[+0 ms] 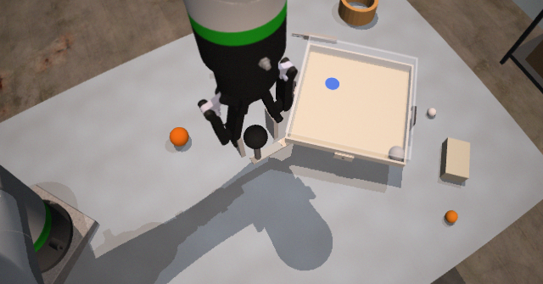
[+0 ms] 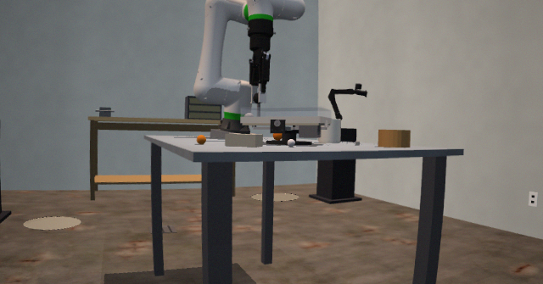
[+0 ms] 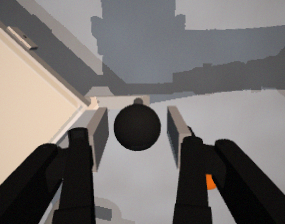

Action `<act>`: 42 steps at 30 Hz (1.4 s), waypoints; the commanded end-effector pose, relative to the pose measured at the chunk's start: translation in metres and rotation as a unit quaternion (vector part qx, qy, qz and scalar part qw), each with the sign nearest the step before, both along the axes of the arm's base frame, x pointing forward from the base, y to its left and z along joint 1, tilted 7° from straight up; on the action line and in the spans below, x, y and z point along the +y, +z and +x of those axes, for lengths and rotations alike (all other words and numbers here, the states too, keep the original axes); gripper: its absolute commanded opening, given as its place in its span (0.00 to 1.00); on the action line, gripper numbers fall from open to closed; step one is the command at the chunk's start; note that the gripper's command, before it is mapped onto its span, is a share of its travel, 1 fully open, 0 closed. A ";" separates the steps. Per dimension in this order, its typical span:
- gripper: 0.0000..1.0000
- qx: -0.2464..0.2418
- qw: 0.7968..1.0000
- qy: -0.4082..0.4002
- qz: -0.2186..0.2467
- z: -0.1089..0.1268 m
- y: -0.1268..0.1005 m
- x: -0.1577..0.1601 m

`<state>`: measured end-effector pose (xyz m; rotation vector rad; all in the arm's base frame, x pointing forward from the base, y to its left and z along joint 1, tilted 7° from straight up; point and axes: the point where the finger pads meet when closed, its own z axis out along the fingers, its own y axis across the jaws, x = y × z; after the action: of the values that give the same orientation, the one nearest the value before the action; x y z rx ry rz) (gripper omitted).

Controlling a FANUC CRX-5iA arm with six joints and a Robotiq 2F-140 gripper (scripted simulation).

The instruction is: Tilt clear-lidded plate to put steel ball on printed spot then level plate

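Grey walls and a stained brown floor surround the pale bench (image 1: 127,89) where the arm works. Its gripper (image 1: 256,136) points straight down, fingers part-way open on either side of a black knob (image 1: 255,136); in the wrist view there is a gap between each pad (image 3: 100,137) and the knob (image 3: 137,128), so it has hold of nothing. The knob tops a short lever at the near-left corner of the plate (image 1: 297,106), a square tray with a cream floor under a clear lid. Inside, the blue spot (image 1: 332,83) lies toward the far-left corner, while the steel ball (image 1: 396,153) rests in the opposite corner, well apart from it. Around the plate sit 2 orange balls (image 1: 179,136) (image 1: 451,216), a small white ball (image 1: 432,112), a tan block (image 1: 456,159) and a wooden ring (image 1: 345,10), none touching it.
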<state>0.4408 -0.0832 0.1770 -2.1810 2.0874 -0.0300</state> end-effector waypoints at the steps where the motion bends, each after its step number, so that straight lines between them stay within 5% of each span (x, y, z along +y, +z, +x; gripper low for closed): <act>1: 0.42 0.000 1.000 0.000 0.000 0.000 -0.003 0.000; 42: 0.42 0.000 1.000 0.000 0.000 0.002 -0.015 0.001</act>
<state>0.4424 -0.0820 0.1616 -2.1810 2.0874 -0.0300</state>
